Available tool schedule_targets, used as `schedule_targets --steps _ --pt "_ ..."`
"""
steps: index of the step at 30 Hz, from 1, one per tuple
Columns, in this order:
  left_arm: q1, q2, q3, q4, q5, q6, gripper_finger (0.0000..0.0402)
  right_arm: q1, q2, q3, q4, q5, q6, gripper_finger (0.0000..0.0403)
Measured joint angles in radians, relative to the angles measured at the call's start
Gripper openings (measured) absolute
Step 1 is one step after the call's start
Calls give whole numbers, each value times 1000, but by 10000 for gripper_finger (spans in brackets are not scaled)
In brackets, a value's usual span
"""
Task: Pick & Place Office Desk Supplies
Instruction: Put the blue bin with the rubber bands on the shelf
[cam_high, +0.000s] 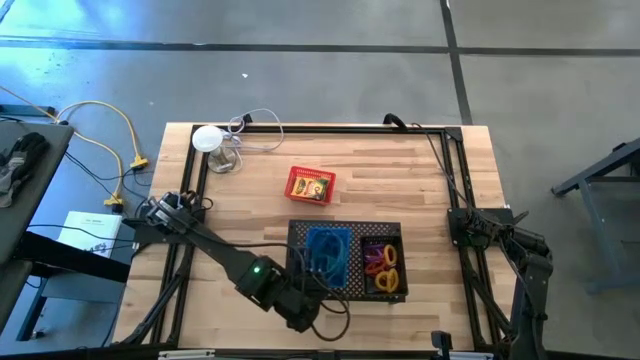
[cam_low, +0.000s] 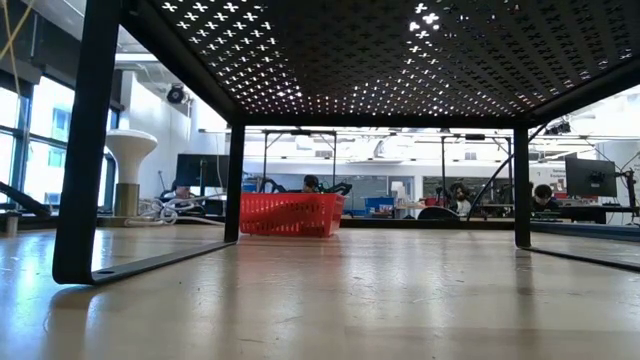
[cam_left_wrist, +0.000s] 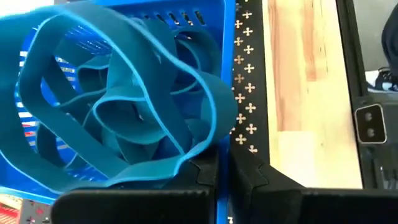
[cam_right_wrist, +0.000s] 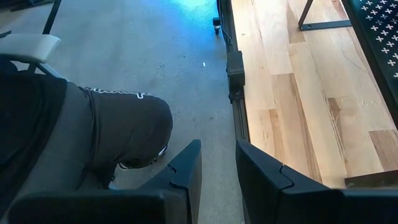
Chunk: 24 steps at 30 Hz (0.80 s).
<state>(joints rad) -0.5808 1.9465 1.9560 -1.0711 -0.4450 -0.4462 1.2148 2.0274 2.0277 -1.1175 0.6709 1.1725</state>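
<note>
My left gripper (cam_high: 310, 292) (cam_left_wrist: 222, 177) hovers at the near edge of the blue basket (cam_high: 328, 252), shut on its rim, with a bunch of blue rubber bands (cam_left_wrist: 124, 106) inside. The bands bulge over the basket's inside. The basket is held over the black perforated tray (cam_high: 345, 228) beside a black basket (cam_high: 383, 265) that holds yellow, red and purple bands. A red basket (cam_high: 310, 185) (cam_low: 290, 213) with a yellow crayon box (cam_high: 314, 188) rests on the table farther back. My right gripper (cam_high: 470, 228) (cam_right_wrist: 219, 168) waits at the table's right edge, open and with nothing between its fingers. My left gripper has the blue basket by the rim (cam_left_wrist: 189, 158), right at its fingertips; the fingers themselves hide the exact spot. It comes slanting down from the table's near side. The loops spread out slack ahead of the fingers, over the blue basket.
A white round disc (cam_high: 207, 138) (cam_low: 130, 150) with a clear cable sits at the far left corner. The tray stands on legs above the tabletop (cam_low: 400, 50). A person's leg (cam_right_wrist: 112, 137) shows beside the table's right edge. Bare wood lies left and right of the tray.
</note>
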Motion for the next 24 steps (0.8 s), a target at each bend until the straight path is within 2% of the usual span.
schedule_targets --steps 6,21,24 --pt "-8 0 0 58 23 -48 5 0 0 0 0 1 0 85" --pt "14 31 0 113 87 -27 6 0 0 0 -1 3 0 85" --pt "19 31 0 114 94 -42 17 0 0 0 -1 3 0 85"
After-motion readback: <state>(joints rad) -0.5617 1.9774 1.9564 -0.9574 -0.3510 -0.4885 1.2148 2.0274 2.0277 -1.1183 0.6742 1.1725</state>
